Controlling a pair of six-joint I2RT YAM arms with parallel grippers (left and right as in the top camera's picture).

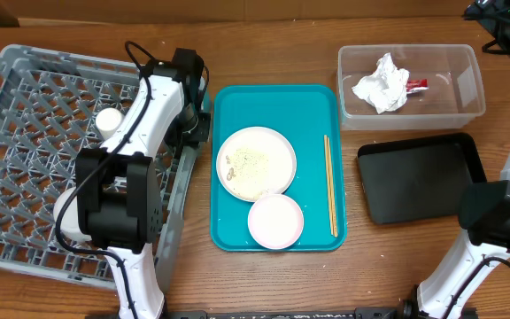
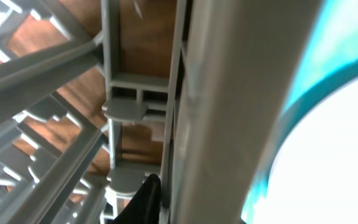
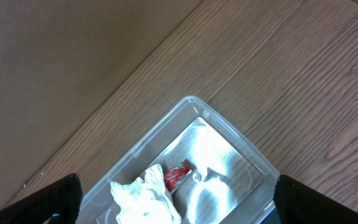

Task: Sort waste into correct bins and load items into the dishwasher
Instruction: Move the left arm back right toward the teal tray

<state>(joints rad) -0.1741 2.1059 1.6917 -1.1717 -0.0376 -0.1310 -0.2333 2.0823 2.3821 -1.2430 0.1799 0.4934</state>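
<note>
The grey dish rack (image 1: 25, 80) stands at the left with a small white cup (image 1: 109, 121) in it. My left gripper (image 1: 191, 126) is at the rack's right wall (image 2: 210, 124). One black finger (image 2: 145, 199) presses that wall; the other is hidden behind it. On the teal tray lie the large white plate (image 1: 255, 161) with rice-like crumbs (image 1: 251, 162), the small pinkish-white bowl (image 1: 275, 221) and the chopsticks (image 1: 330, 184). The clear tub (image 1: 454, 84) holds the napkin (image 1: 381, 82) and the red wrapper (image 1: 417, 85). My right gripper (image 3: 176, 193) is open and empty above the tub (image 3: 229, 134). The grey-green bowl is hidden.
The teal serving tray (image 1: 228, 106) lies between the rack and the bins. The black tray (image 1: 421, 175) sits in front of the clear tub and holds nothing. The right arm's base (image 1: 494, 217) stands at the bottom edge, right of centre.
</note>
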